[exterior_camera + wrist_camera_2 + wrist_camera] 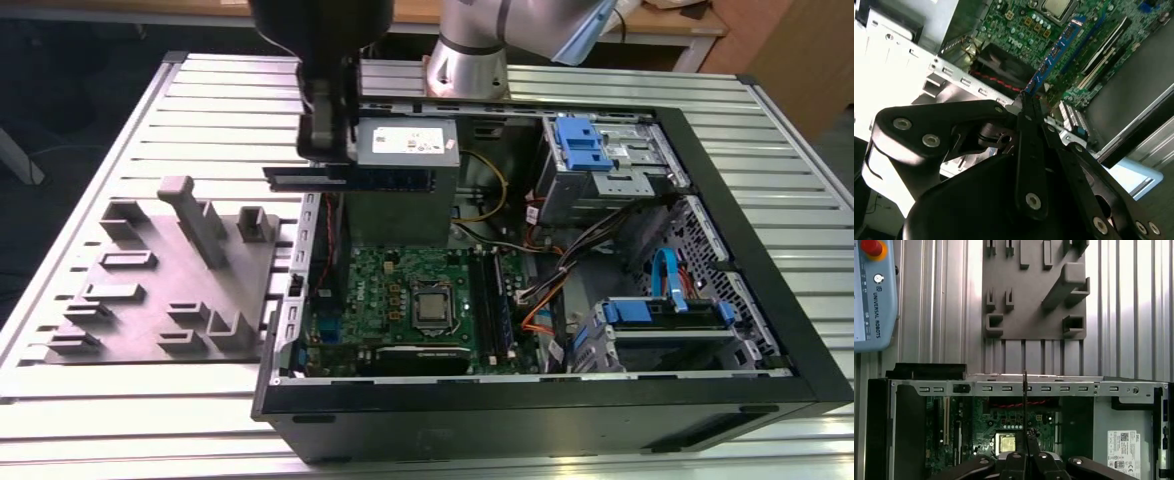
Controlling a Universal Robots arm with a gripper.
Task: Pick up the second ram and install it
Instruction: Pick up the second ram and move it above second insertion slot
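Observation:
The second ram (358, 179) is a long thin dark stick held level in the air, above the open computer case's wall on the exterior view's left, in front of the grey power-supply box (411, 146). My black gripper (328, 160) is shut on it from above. In the second wrist view the ram (1054, 52) runs out from between my fingers (1028, 130) as a blue strip over the green motherboard (1019, 30). In the first wrist view the ram (1025, 405) shows edge-on as a thin dark line. The motherboard's long black slots (495, 300) lie below, toward the exterior view's right.
The black case (534, 415) lies open on a slatted metal table (120, 140). A grey fixture block (167, 285) with pockets and posts sits on the exterior view's left. Blue-tabbed drive cages (601, 150) and loose cables (561, 270) fill the case's right side.

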